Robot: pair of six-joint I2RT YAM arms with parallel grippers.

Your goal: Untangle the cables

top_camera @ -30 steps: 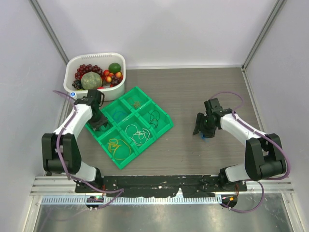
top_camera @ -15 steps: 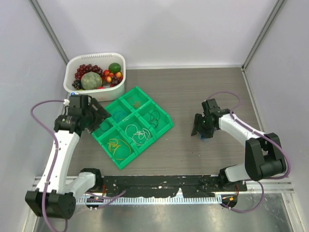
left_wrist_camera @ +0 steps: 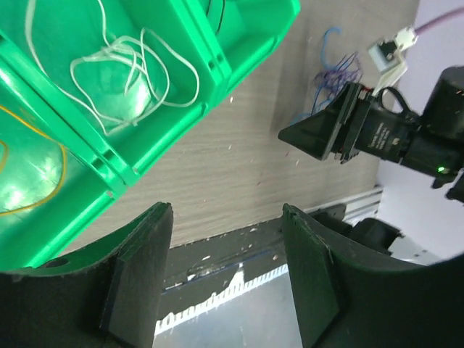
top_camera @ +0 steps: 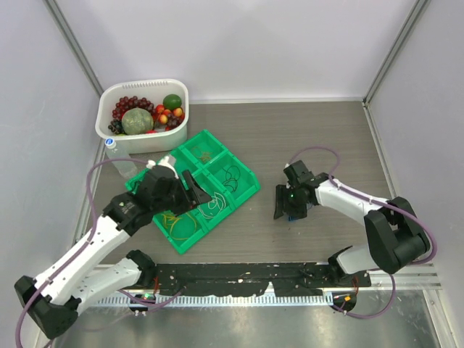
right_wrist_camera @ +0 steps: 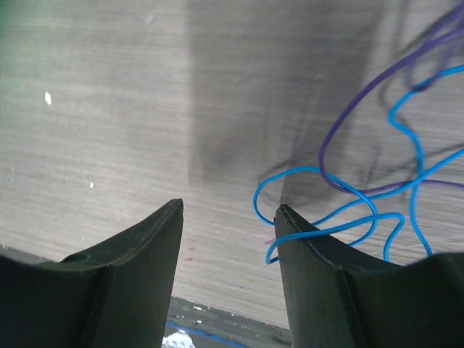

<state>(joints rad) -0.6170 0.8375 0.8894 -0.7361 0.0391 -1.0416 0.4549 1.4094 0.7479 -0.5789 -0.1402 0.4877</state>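
Observation:
A tangle of blue wire (right_wrist_camera: 341,210) and purple wire (right_wrist_camera: 377,109) lies on the table; in the left wrist view it is the small bundle (left_wrist_camera: 335,69). My right gripper (right_wrist_camera: 228,210) is open just above the table, and the blue loop crosses its right fingertip (right_wrist_camera: 290,225). In the top view my right gripper (top_camera: 283,206) hides most of the tangle. My left gripper (top_camera: 199,193) is open and empty above the green tray (top_camera: 251,190). Sorted loops lie in the tray: white (left_wrist_camera: 123,72), yellow (top_camera: 174,217), black (top_camera: 232,174), orange (top_camera: 205,154).
A white tub (top_camera: 181,90) of fruit stands at the back left, behind the tray. A small bottle (top_camera: 116,161) stands by the tray's left side. The black rail (top_camera: 239,275) runs along the near table edge.
My left arm has swung from the tray's left side to over its middle, gripper pointing right. My right gripper has moved left and nearer along the table by the blue and purple tangle.

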